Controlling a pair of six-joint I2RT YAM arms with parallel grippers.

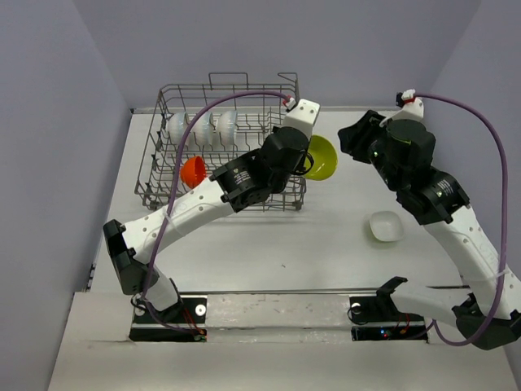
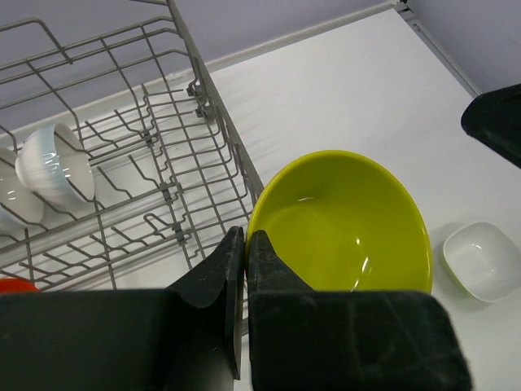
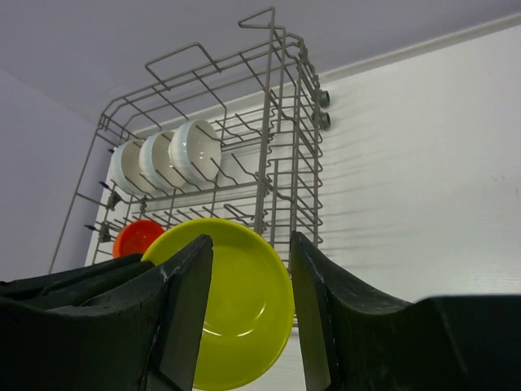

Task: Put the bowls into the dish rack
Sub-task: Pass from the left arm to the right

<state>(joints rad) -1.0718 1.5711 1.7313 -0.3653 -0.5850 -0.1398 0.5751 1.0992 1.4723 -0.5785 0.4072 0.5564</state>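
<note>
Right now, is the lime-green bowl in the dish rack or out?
Out. The lime-green bowl is just outside the dish rack's right side wall, its rim pinched in the left gripper.

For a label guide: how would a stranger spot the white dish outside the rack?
From the grey wire dish rack at the far left, go right past the yellow-green bowl. The small white dish lies alone on the table: shallow and squarish, unlike the round white bowls in the rack.

- The left arm [image 1: 195, 204] stretches far forward; the left gripper [image 2: 244, 238] pinches the green bowl [image 2: 342, 220] by its rim.
- The right arm [image 1: 440, 199] bends up high; the right gripper [image 3: 251, 241] gapes wide.
</note>
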